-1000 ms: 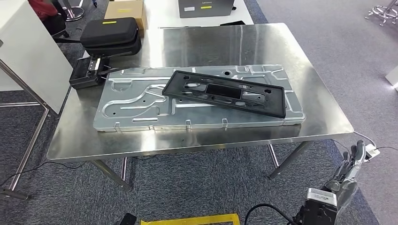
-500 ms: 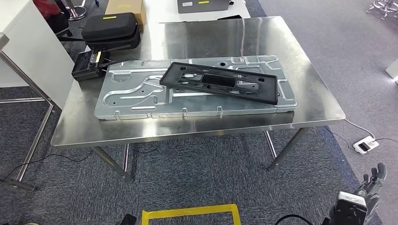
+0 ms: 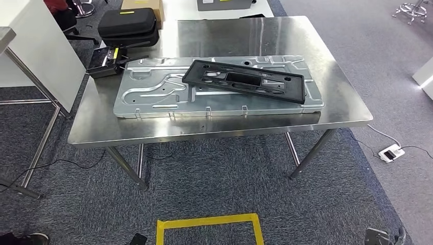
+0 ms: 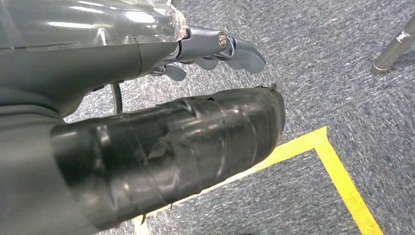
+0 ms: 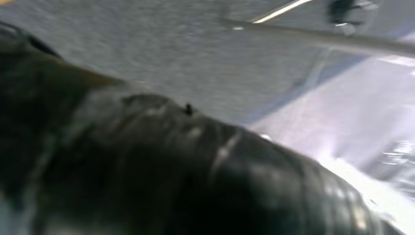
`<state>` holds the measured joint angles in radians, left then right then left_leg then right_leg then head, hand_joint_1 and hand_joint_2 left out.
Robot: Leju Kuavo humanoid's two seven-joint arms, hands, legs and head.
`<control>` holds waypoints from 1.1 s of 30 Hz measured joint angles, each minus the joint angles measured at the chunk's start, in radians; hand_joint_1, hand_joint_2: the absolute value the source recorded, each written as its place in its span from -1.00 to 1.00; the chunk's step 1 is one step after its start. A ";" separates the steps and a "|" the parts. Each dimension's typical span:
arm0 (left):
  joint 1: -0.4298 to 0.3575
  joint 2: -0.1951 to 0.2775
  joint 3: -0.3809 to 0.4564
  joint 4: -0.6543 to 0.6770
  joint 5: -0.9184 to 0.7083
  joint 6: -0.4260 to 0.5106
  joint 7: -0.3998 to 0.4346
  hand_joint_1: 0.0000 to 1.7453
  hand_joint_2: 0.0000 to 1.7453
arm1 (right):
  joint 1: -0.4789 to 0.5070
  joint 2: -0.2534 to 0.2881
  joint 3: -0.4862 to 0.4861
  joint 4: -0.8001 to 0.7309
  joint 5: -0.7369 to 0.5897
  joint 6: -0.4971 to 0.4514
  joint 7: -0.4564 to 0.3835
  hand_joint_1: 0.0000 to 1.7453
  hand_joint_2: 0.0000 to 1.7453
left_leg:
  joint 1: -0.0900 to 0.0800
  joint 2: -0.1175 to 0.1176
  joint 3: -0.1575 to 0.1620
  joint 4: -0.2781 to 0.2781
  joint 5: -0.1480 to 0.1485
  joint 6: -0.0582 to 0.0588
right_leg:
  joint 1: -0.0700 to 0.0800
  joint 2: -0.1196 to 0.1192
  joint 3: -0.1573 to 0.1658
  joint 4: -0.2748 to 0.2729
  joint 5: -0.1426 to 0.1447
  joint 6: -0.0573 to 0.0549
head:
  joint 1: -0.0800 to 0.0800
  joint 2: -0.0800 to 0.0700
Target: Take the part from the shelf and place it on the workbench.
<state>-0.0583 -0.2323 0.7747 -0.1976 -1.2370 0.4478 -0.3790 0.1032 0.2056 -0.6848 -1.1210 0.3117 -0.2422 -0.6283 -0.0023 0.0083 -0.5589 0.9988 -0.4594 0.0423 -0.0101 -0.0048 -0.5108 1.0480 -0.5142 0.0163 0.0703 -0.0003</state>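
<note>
Right wrist view: blurred right hand (image 5: 195,171), fingers indistinct

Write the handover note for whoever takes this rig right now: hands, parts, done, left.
Left hand: hanging over the carpet, holds nothing, fingers open.
Right hand: wrist view too blurred to tell its state.
Black part: lies slantwise on the stamped metal panel, which rests on the steel workbench.
Done: the part appears placed on the workbench.
Left: probably nothing but confirming the placement; no shelf is in sight here.
</note>
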 joint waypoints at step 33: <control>0.000 -0.004 0.021 0.000 -0.001 -0.005 0.001 -1.00 -1.00 | -0.144 -0.064 -0.411 0.688 0.047 -0.029 0.120 -1.00 -1.00 | 0.004 0.058 0.029 0.015 -0.035 -0.022 | 0.013 -0.033 -0.036 -0.023 0.018 -0.009 | 0.000 0.000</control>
<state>-0.0583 -0.2362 0.7957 -0.1976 -1.2376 0.4429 -0.3777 -0.0404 0.1415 -1.0958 -0.4334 0.3583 -0.2710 -0.5080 0.0014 0.0659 -0.5297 1.0135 -0.4947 0.0199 0.0033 -0.0381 -0.5471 1.0251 -0.4965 0.0076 0.0699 -0.0001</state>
